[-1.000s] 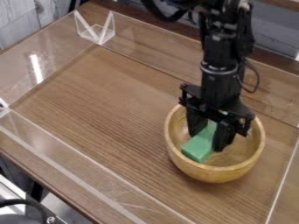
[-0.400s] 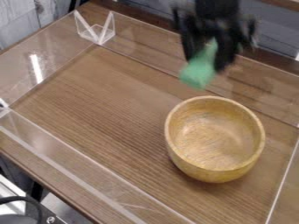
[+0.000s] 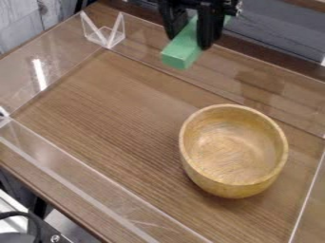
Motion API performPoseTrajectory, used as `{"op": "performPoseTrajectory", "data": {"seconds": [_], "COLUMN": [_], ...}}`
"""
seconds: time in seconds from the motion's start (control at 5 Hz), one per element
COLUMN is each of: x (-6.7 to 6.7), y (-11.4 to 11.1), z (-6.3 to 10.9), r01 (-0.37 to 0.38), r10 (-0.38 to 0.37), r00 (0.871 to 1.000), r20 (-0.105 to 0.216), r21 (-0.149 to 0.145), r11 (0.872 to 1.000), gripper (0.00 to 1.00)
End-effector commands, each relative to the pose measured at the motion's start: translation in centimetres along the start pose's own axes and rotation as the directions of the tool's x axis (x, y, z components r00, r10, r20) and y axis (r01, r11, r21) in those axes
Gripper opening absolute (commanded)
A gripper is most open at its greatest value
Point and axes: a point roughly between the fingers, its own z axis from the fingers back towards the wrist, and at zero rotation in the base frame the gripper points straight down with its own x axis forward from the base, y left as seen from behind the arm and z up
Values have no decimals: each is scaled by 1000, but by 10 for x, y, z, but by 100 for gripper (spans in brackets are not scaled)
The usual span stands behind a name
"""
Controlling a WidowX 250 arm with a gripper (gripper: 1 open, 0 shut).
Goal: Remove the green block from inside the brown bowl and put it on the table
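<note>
Green block [image 3: 181, 49], flat matte bar

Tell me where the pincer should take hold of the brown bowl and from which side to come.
Grip the brown bowl by its thick rim, coming straight down from above, one finger inside and one outside the wall. It sits upright and empty, so the rim is exposed all round. The pincer is shut on the green block and must release it first.

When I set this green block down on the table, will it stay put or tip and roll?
The green block looks stiff, keeping its straight shape in the end effector. Its flat faces suggest it won't roll. It hangs tilted, so it may tip onto a long face on the table.
</note>
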Motion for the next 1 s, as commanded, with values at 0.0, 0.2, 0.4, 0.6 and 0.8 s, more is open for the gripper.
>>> {"op": "performPoseTrajectory", "data": {"seconds": [0.0, 0.2, 0.4, 0.6, 0.8], "x": [-6, -4, -5, -1, 2], "y": [-12, -22, -37, -46, -44], "z": [3, -10, -19, -25, -25], "r01": [45, 58, 69, 79, 73], "r10": [-45, -59, -71, -82, -77], "r00": [997, 995, 993, 990, 988], "r20": [58, 78, 97, 118, 131], "r21": [10, 18, 24, 28, 31], "r11": [999, 998, 997, 996, 997], "gripper": [0, 0, 0, 0, 0]}}
